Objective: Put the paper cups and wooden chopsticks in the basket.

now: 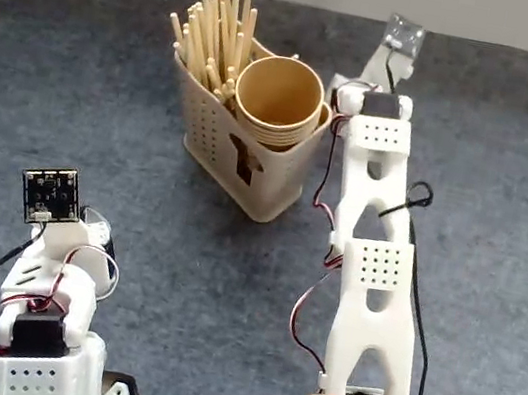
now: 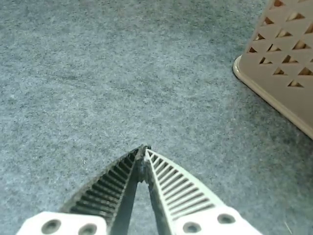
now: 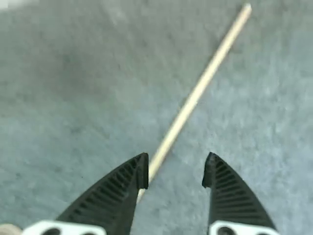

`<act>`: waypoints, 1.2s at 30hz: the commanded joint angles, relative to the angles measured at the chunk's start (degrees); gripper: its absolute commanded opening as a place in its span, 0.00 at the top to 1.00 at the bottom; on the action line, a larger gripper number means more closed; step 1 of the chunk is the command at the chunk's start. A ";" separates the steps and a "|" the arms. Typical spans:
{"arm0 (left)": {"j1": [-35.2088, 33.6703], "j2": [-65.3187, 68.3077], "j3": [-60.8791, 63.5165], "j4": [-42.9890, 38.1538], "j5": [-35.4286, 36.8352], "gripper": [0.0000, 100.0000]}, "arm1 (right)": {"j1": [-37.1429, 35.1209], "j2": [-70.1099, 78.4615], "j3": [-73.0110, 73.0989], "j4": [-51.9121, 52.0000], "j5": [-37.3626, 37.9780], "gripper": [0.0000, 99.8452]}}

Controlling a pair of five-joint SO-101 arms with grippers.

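1. High view: the basket (image 1: 248, 170) stands in the upper middle of the frame on grey carpet (image 1: 82, 76).
2. A stack of cups (image 1: 278, 99) sits in the basket's right part, mouth up, rising a little above the rim.
3. A bundle of chopsticks (image 1: 216, 32) stands in the basket's left part, just beside the cups, with the tips fanning out well above the rim.
4. The left arm (image 1: 45, 323) is in the lower left corner of the frame, well apart from the basket.
5. The right arm (image 1: 374, 267) stretches from the lower right up to the upper middle, and its far end is just right of the basket.
6. Left wrist view: the left gripper (image 2: 143, 152) has its two fingertips pressed together over bare carpet. A corner of the basket, its wall cut with triangular holes, is nearby.
7. Right wrist view: the right gripper (image 3: 176, 171) has its fingers spread apart above the carpet and clamps nothing.
8. A loose chopstick (image 3: 195, 98) lies flat on the carpet, slanting away from the right gripper. Its near end runs under one fingertip, and the other finger stands clear of it.
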 commanded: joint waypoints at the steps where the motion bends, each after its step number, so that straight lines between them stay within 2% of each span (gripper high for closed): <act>1: 1.10 -0.66 -0.22 -1.14 -0.53 0.99 | -1.80 -1.45 -4.88 -3.38 -0.44 0.80; 7: 1.10 -0.66 -0.22 -1.14 -0.53 0.99 | -3.74 2.24 0.92 -10.68 -0.09 0.80; 14: 1.10 -0.66 -0.22 -1.14 -0.53 0.99 | -2.33 6.02 1.45 -10.68 0.00 0.80; 18: 1.10 -0.66 -0.22 -1.14 -0.53 0.99 | -1.36 6.11 1.27 -5.58 3.60 0.82; 25: 1.01 -0.66 -0.22 -1.14 -0.53 0.99 | -0.66 6.20 1.45 -3.30 10.90 1.00; 36: 1.10 -0.66 -0.22 -1.14 -0.53 0.99 | 6.02 2.86 -5.05 10.68 13.01 0.99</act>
